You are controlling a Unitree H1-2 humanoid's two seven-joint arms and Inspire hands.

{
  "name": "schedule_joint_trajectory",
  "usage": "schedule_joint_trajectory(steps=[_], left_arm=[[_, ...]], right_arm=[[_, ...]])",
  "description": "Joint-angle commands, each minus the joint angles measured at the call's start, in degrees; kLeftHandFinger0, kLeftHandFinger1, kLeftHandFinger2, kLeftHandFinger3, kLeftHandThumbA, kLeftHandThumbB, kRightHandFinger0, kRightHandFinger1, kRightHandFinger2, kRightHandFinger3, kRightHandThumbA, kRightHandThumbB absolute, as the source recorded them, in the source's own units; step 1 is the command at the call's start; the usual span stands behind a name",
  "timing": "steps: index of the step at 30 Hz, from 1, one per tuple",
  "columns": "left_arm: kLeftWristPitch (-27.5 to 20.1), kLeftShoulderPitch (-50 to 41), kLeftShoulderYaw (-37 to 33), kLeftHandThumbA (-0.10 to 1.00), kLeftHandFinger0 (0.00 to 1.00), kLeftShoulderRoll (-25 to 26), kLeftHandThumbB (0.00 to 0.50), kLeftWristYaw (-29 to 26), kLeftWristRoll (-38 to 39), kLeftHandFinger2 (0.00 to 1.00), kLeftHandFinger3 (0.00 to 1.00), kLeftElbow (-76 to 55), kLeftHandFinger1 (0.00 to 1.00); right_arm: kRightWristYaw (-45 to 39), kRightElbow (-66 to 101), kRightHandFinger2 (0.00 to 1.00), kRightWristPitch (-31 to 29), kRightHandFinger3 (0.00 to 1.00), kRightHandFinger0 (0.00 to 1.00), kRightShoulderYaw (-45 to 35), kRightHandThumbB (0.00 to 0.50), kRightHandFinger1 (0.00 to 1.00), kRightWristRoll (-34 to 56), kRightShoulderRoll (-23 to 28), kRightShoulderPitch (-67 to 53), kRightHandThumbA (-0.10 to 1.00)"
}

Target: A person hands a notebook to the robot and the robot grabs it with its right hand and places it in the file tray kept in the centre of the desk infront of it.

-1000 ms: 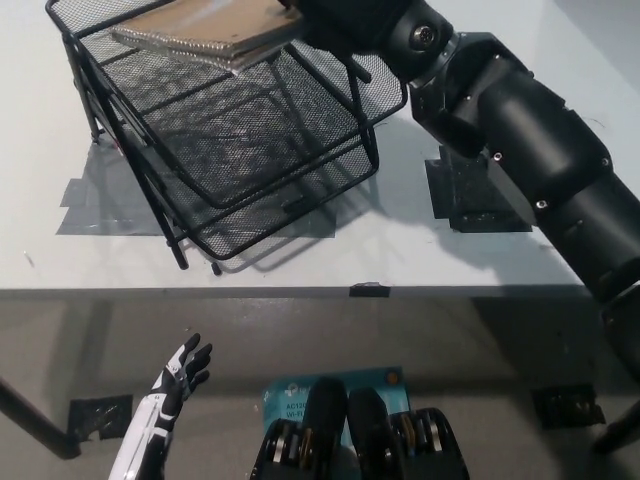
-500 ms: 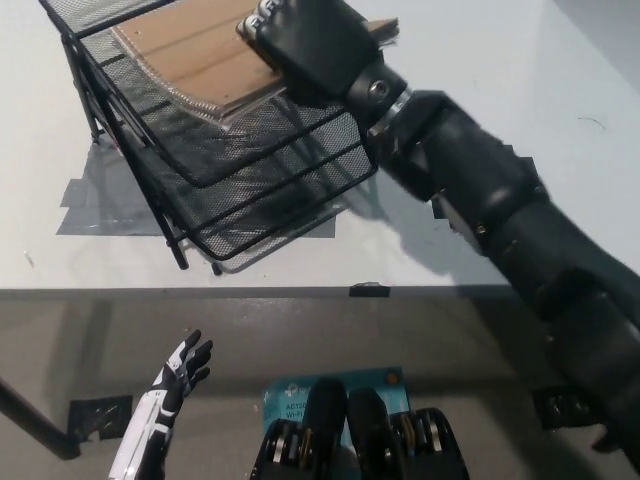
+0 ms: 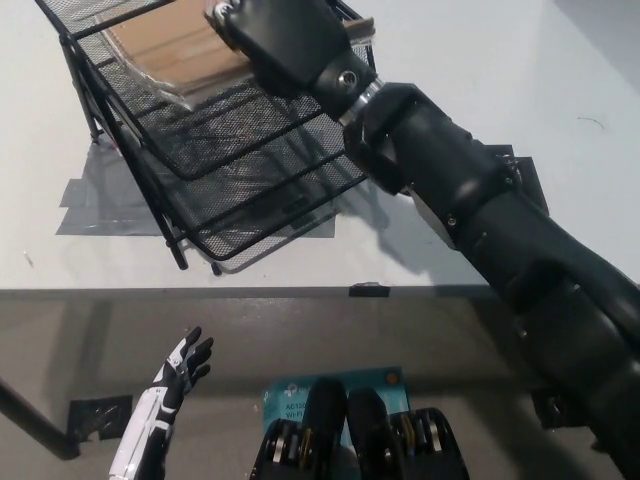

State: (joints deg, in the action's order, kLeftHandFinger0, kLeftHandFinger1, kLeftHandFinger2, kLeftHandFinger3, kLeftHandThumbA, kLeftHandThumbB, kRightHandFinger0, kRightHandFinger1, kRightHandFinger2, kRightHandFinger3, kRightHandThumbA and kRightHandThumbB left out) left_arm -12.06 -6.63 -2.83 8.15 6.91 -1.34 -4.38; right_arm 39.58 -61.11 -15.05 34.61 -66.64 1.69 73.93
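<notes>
Notebook (image 3: 170, 45): brown cover, far end cut off by the top edge; near-right part hidden under the right hand (image 3: 285, 40).
Right hand: fingers out of sight beyond its black back; grip could not be confirmed.
File tray (image 3: 250, 190): black mesh, upper tier cropped at the top edge.
Left hand (image 3: 180, 370): white, forearm cut off by the bottom edge.

right hand (image 3: 283, 42) reaching forward, left hand (image 3: 180, 372) low, fingers apart

Pretty bright, even overhead light on the white tabletop (image 3: 480, 60), soft shadows under the mesh file tray (image 3: 250, 170), everything sharp except the moving right hand and notebook, floor below noticeably dimmer.
</notes>
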Motion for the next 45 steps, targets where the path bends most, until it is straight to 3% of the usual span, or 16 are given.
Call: schedule_joint_trajectory(steps=[1,2,3,7,10,18,22,25,30,32,33,34,36,39,45], left_arm=[[-0.2,0.3,-0.1,1.0,1.0,0.9,0.084,0.8,0.3,1.0,1.0,-1.7,1.0],[-1.0,0.4,-0.1,1.0,1.0,1.0,0.069,0.8,0.1,1.0,1.0,-1.3,1.0],[-1.2,0.4,-0.1,1.0,1.0,1.0,0.069,0.8,0.1,1.0,1.0,-1.1,1.0],[-1.5,0.8,-0.1,1.0,1.0,1.2,0.053,0.9,0.0,1.0,1.0,-0.8,1.0],[-1.0,0.7,0.0,1.0,0.99,1.1,0.065,0.8,0.0,1.0,1.0,-1.1,1.0],[-1.4,0.8,-0.2,1.0,0.97,1.4,0.074,1.3,0.4,1.0,1.0,-0.8,1.0],[-0.7,1.5,-0.1,1.0,0.97,1.5,0.081,1.2,0.1,1.0,1.0,-1.0,1.0],[-0.6,1.8,0.0,1.0,0.96,1.5,0.08,1.2,0.2,1.0,1.0,-1.0,1.0],[-1.4,2.2,-0.1,1.0,0.94,1.7,0.06,0.9,-1.0,1.0,1.0,-0.8,1.0],[-0.6,2.2,0.0,1.0,0.94,1.5,0.061,0.7,-0.9,1.0,1.0,-1.2,1.0],[-0.4,2.2,0.0,1.0,0.93,1.5,0.062,0.7,-0.8,1.0,1.0,-1.2,1.0],[-0.4,2.2,0.0,1.0,0.93,1.5,0.063,0.7,-0.8,1.0,1.0,-1.2,1.0],[0.0,2.3,0.1,1.0,0.93,1.5,0.063,0.7,-0.7,1.0,1.0,-1.2,1.0],[0.3,2.4,0.2,1.0,0.93,1.6,0.062,0.7,-0.6,1.0,1.0,-1.3,1.0],[0.6,2.4,0.3,1.0,0.93,1.6,0.051,0.8,-0.4,1.0,1.0,-1.4,1.0]], right_arm=[[-19.3,11.3,1.0,1.4,0.98,0.68,-4.4,0.255,0.84,11.5,-0.8,2.4,1.0],[-28.5,15.2,1.0,2.8,1.0,1.0,-5.6,0.377,1.0,15.9,-0.7,1.8,0.98],[-32.0,16.6,1.0,3.4,1.0,1.0,-6.2,0.377,1.0,17.6,-0.6,1.6,0.98],[-43.7,22.1,1.0,8.4,1.0,1.0,-7.5,0.498,1.0,21.5,0.1,1.0,1.0],[-51.3,26.0,1.0,12.0,1.0,1.0,-8.0,0.5,1.0,24.0,0.7,0.1,0.94],[-71.7,36.4,1.0,21.3,1.0,1.0,-5.9,0.5,1.0,29.3,4.2,-2.3,0.96],[-89.9,46.9,1.0,31.7,1.0,1.0,-4.0,0.5,1.0,42.3,10.7,-0.1,0.89],[-99.2,53.9,1.0,41.6,1.0,1.0,-4.8,0.5,1.0,54.6,15.9,3.4,0.75],[-102.6,62.0,1.0,42.0,1.0,1.0,-7.2,0.5,1.0,66.4,24.5,8.1,0.75],[-101.7,65.4,1.0,42.0,1.0,1.0,-7.6,0.5,1.0,75.9,30.7,11.5,0.78],[-99.6,66.0,1.0,42.0,1.0,1.0,-6.6,0.5,1.0,82.2,33.9,12.7,0.69],[-99.6,66.0,1.0,42.0,1.0,1.0,-6.6,0.5,1.0,82.2,33.9,12.7,0.66],[-94.8,68.9,1.0,42.0,1.0,1.0,-5.4,0.5,1.0,94.2,40.9,14.0,0.63],[-93.6,72.4,1.0,42.0,1.0,1.0,-6.2,0.5,1.0,98.2,45.1,14.2,0.69],[-90.8,79.8,1.0,42.0,1.0,1.0,-5.8,0.5,1.0,104.3,54.9,14.3,0.69]])
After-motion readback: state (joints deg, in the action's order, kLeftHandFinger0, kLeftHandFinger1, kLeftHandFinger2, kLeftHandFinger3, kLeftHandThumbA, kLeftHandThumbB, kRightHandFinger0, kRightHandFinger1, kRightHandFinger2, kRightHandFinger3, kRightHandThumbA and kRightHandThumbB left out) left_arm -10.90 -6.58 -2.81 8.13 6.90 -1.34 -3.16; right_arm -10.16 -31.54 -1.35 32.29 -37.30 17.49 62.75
